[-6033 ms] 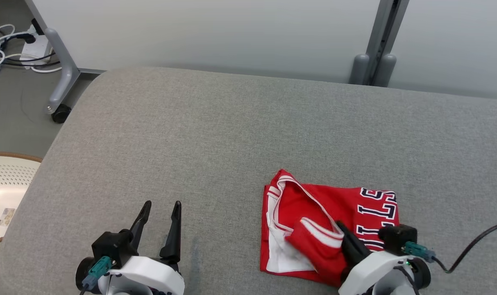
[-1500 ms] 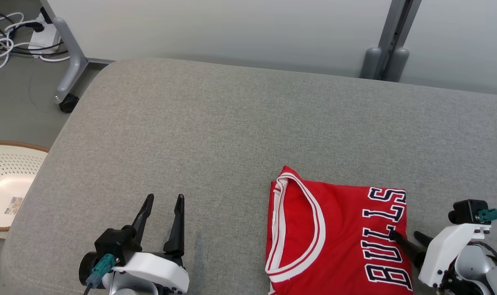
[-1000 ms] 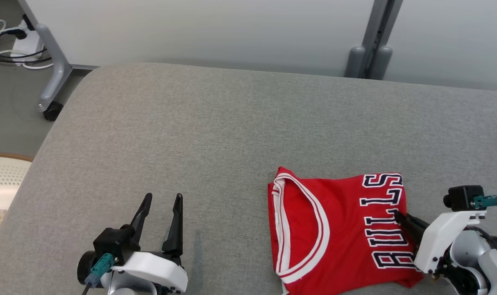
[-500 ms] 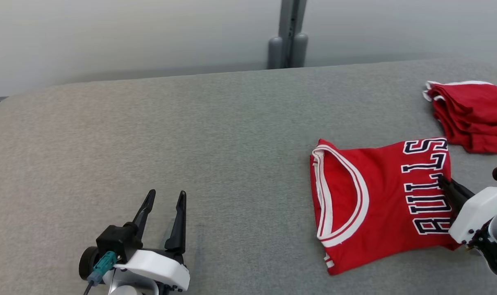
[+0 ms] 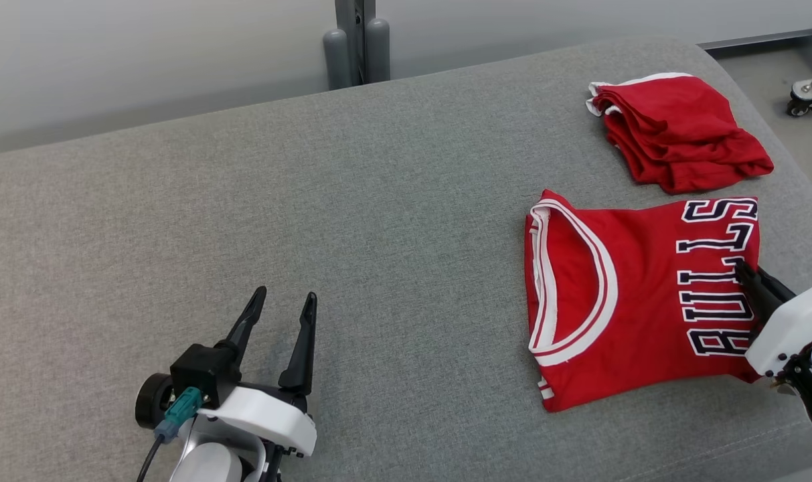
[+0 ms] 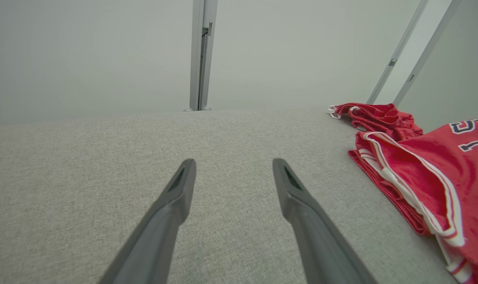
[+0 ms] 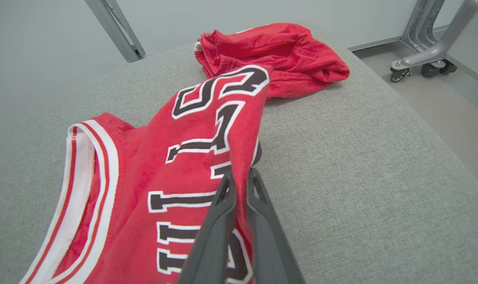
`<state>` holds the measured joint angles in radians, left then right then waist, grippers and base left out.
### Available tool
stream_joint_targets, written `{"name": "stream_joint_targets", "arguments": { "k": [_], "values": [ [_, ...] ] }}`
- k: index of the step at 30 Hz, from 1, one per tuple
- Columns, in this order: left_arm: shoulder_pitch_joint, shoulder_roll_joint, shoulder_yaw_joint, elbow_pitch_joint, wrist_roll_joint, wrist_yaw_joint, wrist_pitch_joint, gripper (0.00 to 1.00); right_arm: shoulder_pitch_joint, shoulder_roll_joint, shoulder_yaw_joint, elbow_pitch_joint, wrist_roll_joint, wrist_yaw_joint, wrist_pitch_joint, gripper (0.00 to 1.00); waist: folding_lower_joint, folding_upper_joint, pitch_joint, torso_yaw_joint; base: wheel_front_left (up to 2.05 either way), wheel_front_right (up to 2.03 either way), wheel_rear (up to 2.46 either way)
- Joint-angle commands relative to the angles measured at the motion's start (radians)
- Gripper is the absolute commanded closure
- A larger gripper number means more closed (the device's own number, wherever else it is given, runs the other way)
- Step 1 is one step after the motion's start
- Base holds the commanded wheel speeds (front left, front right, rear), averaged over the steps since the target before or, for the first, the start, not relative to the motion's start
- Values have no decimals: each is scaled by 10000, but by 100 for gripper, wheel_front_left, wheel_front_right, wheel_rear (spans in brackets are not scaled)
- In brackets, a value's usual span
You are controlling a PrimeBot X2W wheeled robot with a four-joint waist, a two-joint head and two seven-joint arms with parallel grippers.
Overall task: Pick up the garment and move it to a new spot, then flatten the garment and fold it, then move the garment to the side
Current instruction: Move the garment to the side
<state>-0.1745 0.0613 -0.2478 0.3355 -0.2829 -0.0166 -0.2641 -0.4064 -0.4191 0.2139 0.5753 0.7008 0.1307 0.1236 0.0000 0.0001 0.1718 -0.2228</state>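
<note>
Since half a second ago my head camera has swung right, and the jersey [image 5: 640, 301] has also slid right along the grey cushion [image 5: 278, 187]: judged against the grey post [image 5: 355, 40] behind the cushion, it now lies farther right.

My right gripper [image 5: 747, 276] is clamped on the jersey's right edge, beside the dark lettering. In the right wrist view the red cloth is pinched between the two dark fingers, and that edge rises slightly off the cushion.

The jersey lies folded on the right part of the cushion, with its white-trimmed neckline to the left and its letters down the right side. Just beyond its far right corner sits a second red garment [image 5: 677, 130], loosely bundled; whether the two touch I cannot tell.

My left gripper [image 5: 282, 314] is at the near left, low over the cushion. Its fingers are spread wide with nothing between them, well apart from the jersey.

One caster [image 5: 797, 107] stands on the floor past the cushion's far right corner.
</note>
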Motion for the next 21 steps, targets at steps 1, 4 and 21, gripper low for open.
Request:
{"name": "stream_joint_targets", "arguments": {
  "k": [1, 4, 21],
  "values": [
    [-226, 104, -16, 39, 40, -29, 5, 0, -189, -5, -67, 29, -88, 0, -111, 100, 0, -1, 75, -70, 0, 0, 0],
    [-248, 118, -45, 86, 39, -25, 5, 0, -283, -22, -10, -60, -208, 0, -146, 100, 0, -1, 93, -11, 0, 0, 0],
    [-430, 53, -122, 64, -129, 47, 5, 0, -3501, -155, 184, -81, -1126, 0, 903, 100, 0, -1, 308, 915, 0, 0, 0]
  ]
}}
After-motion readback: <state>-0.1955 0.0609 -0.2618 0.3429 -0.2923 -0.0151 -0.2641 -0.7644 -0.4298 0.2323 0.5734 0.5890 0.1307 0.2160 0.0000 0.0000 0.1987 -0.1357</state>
